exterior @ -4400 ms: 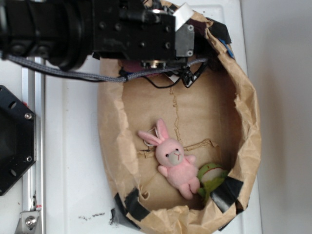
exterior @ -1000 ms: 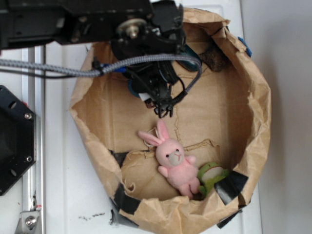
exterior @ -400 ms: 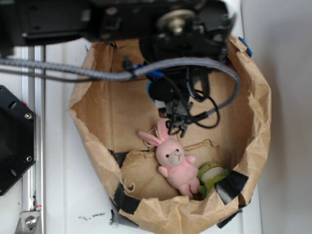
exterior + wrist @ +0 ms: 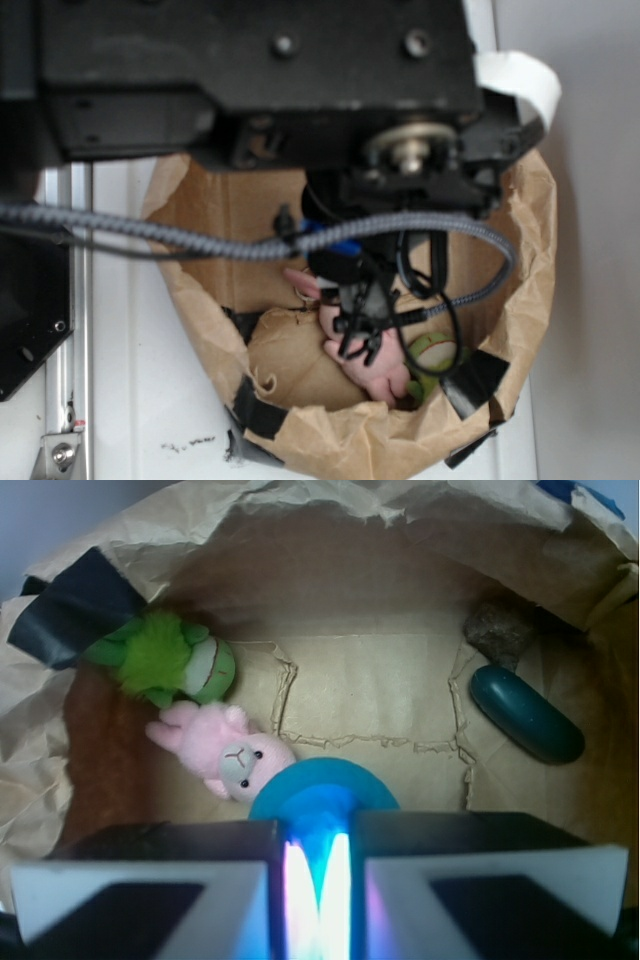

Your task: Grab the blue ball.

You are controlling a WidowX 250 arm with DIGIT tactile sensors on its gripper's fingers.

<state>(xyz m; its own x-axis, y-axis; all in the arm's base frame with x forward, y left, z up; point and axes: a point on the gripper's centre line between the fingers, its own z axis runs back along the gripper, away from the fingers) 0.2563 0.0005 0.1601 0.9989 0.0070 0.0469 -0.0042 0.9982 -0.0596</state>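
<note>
The blue ball (image 4: 322, 790) is pinched between my gripper's (image 4: 318, 832) two pale fingers (image 4: 180, 865) in the wrist view, and it bulges out past their tips. The gripper is shut on it and holds it above the paper floor of the bag, just beside the pink bunny's head (image 4: 240, 760). In the exterior view the black arm (image 4: 260, 70) fills the top. A bit of the ball (image 4: 335, 265) shows under the arm, over the bunny (image 4: 375, 370).
A brown paper bag with crumpled walls (image 4: 300, 520) rings everything, patched with black tape (image 4: 75, 605). Inside lie a green plush (image 4: 165, 660), a dark green oblong object (image 4: 527, 715) and a brown lump (image 4: 500, 630). A metal rail (image 4: 65, 330) runs along the left.
The arm has moved toward the near side of the bag and risen closer to the exterior camera, carrying the ball. It now covers the bunny's head. The bag's walls stand more open than 4.4 s ago.
</note>
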